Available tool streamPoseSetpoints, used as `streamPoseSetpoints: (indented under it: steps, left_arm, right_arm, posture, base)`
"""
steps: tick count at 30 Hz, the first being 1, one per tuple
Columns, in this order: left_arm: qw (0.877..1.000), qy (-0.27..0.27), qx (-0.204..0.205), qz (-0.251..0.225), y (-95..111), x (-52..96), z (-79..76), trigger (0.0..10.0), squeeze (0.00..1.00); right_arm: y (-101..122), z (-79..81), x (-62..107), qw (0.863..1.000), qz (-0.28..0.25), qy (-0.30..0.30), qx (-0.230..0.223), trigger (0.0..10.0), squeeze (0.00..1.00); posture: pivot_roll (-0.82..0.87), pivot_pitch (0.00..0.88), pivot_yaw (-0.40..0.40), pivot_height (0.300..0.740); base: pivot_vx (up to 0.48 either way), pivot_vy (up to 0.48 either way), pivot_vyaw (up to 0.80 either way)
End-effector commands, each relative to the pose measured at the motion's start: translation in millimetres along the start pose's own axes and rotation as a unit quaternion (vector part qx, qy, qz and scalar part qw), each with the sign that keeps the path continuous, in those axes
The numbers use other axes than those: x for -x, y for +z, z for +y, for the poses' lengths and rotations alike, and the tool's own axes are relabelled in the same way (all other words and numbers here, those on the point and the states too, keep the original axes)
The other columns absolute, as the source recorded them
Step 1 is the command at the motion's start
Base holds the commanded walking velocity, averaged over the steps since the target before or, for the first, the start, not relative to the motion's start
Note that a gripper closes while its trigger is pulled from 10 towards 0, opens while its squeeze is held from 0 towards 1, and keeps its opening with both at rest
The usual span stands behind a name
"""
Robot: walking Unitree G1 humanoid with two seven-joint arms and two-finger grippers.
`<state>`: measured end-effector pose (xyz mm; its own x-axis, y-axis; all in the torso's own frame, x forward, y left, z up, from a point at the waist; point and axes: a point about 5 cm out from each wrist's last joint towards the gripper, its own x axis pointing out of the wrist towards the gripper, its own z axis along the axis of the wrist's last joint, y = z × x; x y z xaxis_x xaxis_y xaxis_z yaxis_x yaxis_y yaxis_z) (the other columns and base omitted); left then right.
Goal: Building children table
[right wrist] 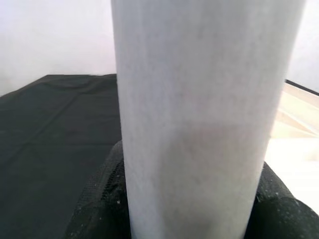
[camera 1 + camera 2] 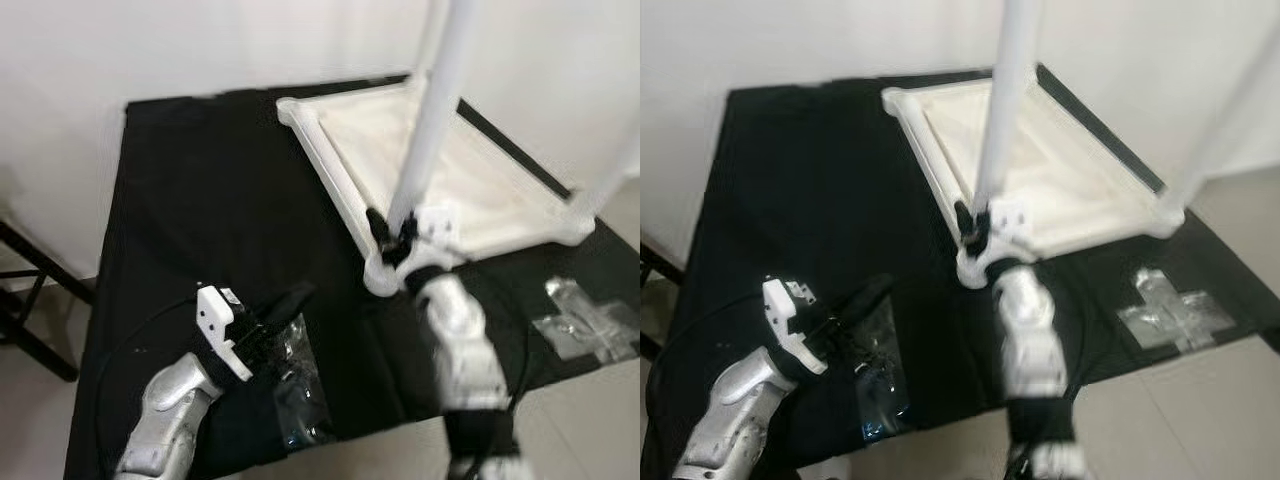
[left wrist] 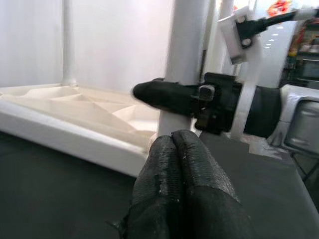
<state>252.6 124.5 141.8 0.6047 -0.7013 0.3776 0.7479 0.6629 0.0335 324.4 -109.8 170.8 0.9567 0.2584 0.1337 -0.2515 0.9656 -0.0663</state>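
A white children's table top [image 2: 480, 190] lies upside down on a black cloth. A white table leg [image 2: 430, 110] stands upright in its near corner. My right gripper [image 2: 392, 232] is shut on this leg just above its base. In the right wrist view the leg [image 1: 199, 99] stands between the black fingers [image 1: 99, 199]. My left gripper [image 2: 300, 297] is shut with nothing in it, low over the cloth to the left of that corner. In the left wrist view its fingertips [image 3: 173, 142] press together and point at the leg [image 3: 187, 40].
A clear plastic bag [image 2: 300, 390] lies on the cloth under my left gripper. A second bag with hardware [image 2: 585, 320] lies at the right. Another white leg [image 2: 610, 170] rises at the right corner. A dark frame [image 2: 30, 290] stands off the left edge.
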Motion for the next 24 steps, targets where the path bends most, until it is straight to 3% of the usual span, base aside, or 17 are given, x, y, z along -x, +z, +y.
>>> streamPoseSetpoints:
  steps: [1, 3, 4, 5, 6, 7, 8, 9, 11, 13, 15, 16, 18, 20, 24]
  left_arm:
    - [1.0, -0.006, 0.011, 0.009, -5, 0.1, -1.9, 10.0, 0.0]
    - [1.0, -0.007, 0.011, 0.009, -5, -0.6, -1.9, 10.0, 0.0]
    - [1.0, -0.004, 0.009, 0.008, -5, -0.7, -1.4, 10.0, 0.0]
    - [1.0, -0.002, 0.008, 0.008, -5, -0.7, -1.2, 10.0, 0.0]
    - [1.0, -0.002, 0.008, 0.008, -5, -0.7, -1.2, 10.0, 0.0]
    - [1.0, -0.002, 0.008, 0.008, -5, -0.8, -1.2, 10.0, 0.0]
    - [1.0, -0.003, 0.009, 0.008, -5, -0.9, -1.4, 10.0, 0.0]
    - [1.0, -0.003, 0.009, 0.008, -5, -0.9, -1.4, 10.0, 0.0]
    - [1.0, -0.005, 0.01, 0.009, -5, -1.2, -1.7, 10.0, 0.0]
    - [1.0, -0.006, 0.011, 0.009, -5, -1.7, -2.1, 10.0, 0.0]
    - [1.0, -0.006, 0.011, 0.009, -5, -1.7, -2.1, 10.0, 0.0]
    - [1.0, -0.007, 0.011, 0.009, -5, -1.9, -2.3, 10.0, 0.0]
    - [1.0, -0.007, 0.012, 0.009, -5, -2.0, -2.6, 10.0, 0.0]
    - [1.0, -0.007, 0.012, 0.009, -6, -2.3, -3.0, 10.0, 0.0]
    - [1.0, -0.007, 0.012, 0.009, -6, -2.2, -3.1, 10.0, 0.0]
  right_arm:
    - [-35, -3.2, 6.1, 0.996, 0.093, 0.003, -0.003, 0.0, 0.0]
    - [-39, -6.7, 5.0, 0.994, 0.104, -0.005, -0.017, 0.0, 0.0]
    - [-38, -8.6, 0.3, 0.994, 0.104, 0.006, -0.015, 6.8, 0.0]
    - [-36, -8.6, -1.9, 0.995, 0.101, 0.018, -0.01, 10.0, 0.0]
    - [-36, -8.6, -1.9, 0.995, 0.101, 0.018, -0.01, 10.0, 0.0]
    - [-32, -8.7, -3.3, 0.995, 0.097, 0.025, 0.0, 10.0, 0.42]
    - [-28, -8.7, -6.2, 0.995, 0.092, 0.045, 0.001, 10.0, 1.0]
    - [-28, -8.7, -6.2, 0.995, 0.092, 0.045, 0.001, 10.0, 1.0]
    - [-19, -7.8, -14.0, 0.99, 0.077, 0.12, -0.003, 10.0, 1.0]
    - [-3, -12.1, -17.2, 0.979, 0.049, 0.196, -0.007, 10.0, 0.55]
    - [-3, -12.1, -17.2, 0.979, 0.049, 0.196, -0.007, 10.0, 0.55]
    - [3, -16.5, -17.0, 0.974, 0.044, 0.221, -0.004, 10.0, 0.0]
    - [8, -24.3, -18.8, 0.968, 0.042, 0.248, 0.015, 10.0, 0.0]
    - [25, -48.0, -30.2, 0.948, 0.047, 0.31, 0.061, 10.0, 0.0]
    - [33, -53.2, -34.6, 0.938, 0.045, 0.337, 0.066, 10.0, 0.0]
  posture:
    - [-0.02, 0.145, -0.018, 0.74]
    - [-0.01, 0.144, -0.028, 0.74]
    - [-0.01, 0.144, -0.028, 0.74]
    - [-0.01, 0.144, -0.028, 0.74]
    - [-0.01, 0.144, -0.028, 0.74]
    - [0.0, 0.143, -0.024, 0.74]
    - [0.0, 0.143, -0.022, 0.74]
    - [0.0, 0.143, -0.022, 0.74]
    - [0.0, 0.141, -0.018, 0.74]
    - [0.0, 0.139, -0.018, 0.74]
    - [0.0, 0.139, -0.018, 0.74]
    - [0.01, 0.136, -0.018, 0.74]
    - [0.01, 0.136, -0.02, 0.74]
    - [0.02, 0.131, -0.025, 0.74]
    - [0.02, 0.131, -0.025, 0.74]
  base:
    - [0.0, 0.0, 0.0]
    - [0.0, 0.0, 0.0]
    - [0.0, 0.0, 0.0]
    - [0.0, 0.0, 0.0]
    - [0.0, 0.0, 0.0]
    - [0.0, 0.0, 0.0]
    - [0.0, 0.0, 0.0]
    - [0.0, 0.0, 0.0]
    - [0.0, 0.0, 0.0]
    - [0.0, 0.0, 0.0]
    - [0.0, 0.0, 0.0]
    - [0.0, 0.0, 0.0]
    - [0.0, 0.0, 0.0]
    - [0.0, 0.0, 0.0]
    - [0.0, 0.0, 0.0]
